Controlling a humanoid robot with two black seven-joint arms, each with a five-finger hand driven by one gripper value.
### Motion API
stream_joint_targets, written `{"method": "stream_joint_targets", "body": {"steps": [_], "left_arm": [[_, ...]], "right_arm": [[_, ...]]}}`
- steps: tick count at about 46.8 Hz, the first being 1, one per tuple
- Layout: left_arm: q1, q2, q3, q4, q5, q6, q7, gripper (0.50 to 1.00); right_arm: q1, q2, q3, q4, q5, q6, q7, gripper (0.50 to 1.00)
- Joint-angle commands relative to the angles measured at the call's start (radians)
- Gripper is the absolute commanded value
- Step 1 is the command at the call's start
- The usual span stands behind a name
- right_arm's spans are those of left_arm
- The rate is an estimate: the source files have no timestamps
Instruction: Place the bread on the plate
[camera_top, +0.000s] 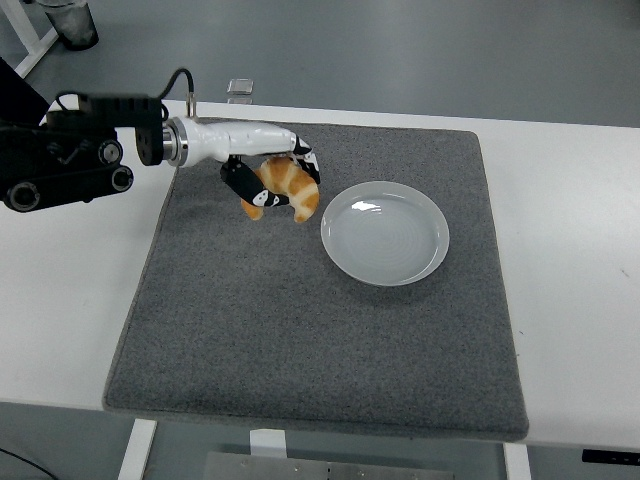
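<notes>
The left hand (268, 182) has its fingers curled around the bread (287, 187), holding it clear of the mat (320, 330). The plate (385, 232) lies just right of the hand and below it, bare. Pickup looks done; carrying across and setting down remain.

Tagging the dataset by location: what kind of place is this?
Probably a robotics lab or test room, not a kitchen. The white table stands on a bare grey floor, a grey mat marks the work area, and the only props are a plate and the bread in the left hand.
</notes>
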Motion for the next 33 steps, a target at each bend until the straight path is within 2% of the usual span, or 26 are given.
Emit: {"method": "stream_joint_targets", "body": {"steps": [1, 6, 10, 18, 25, 33], "left_arm": [[-0.067, 0.024, -0.042, 0.0, -0.004, -0.045, 0.0, 0.5], [-0.112, 0.041, -0.109, 0.002, -0.004, -0.112, 0.0, 0.5], [-0.129, 0.043, -0.126, 0.002, 0.0, -0.137, 0.0, 0.5], [-0.153, 0.038, -0.129, -0.001, 0.01, -0.137, -0.017, 0.5], [-0.158, 0.021, -0.129, -0.001, 0.014, -0.135, -0.053, 0.5], [-0.147, -0.049, -0.128, 0.003, 0.036, -0.119, -0.072, 0.5]], "right_arm": [[0.0, 0.0, 0.0, 0.0, 0.0, 0.001, 0.0, 0.952], [0.0, 0.0, 0.0, 0.0, 0.0, 0.001, 0.0, 0.952], [0.0, 0.0, 0.0, 0.0, 0.0, 0.001, 0.0, 0.952], [0.0, 0.0, 0.0, 0.0, 0.0, 0.001, 0.0, 0.952], [0.0, 0.0, 0.0, 0.0, 0.0, 0.001, 0.0, 0.952], [0.0, 0.0, 0.0, 0.0, 0.0, 0.001, 0.0, 0.952]]}}
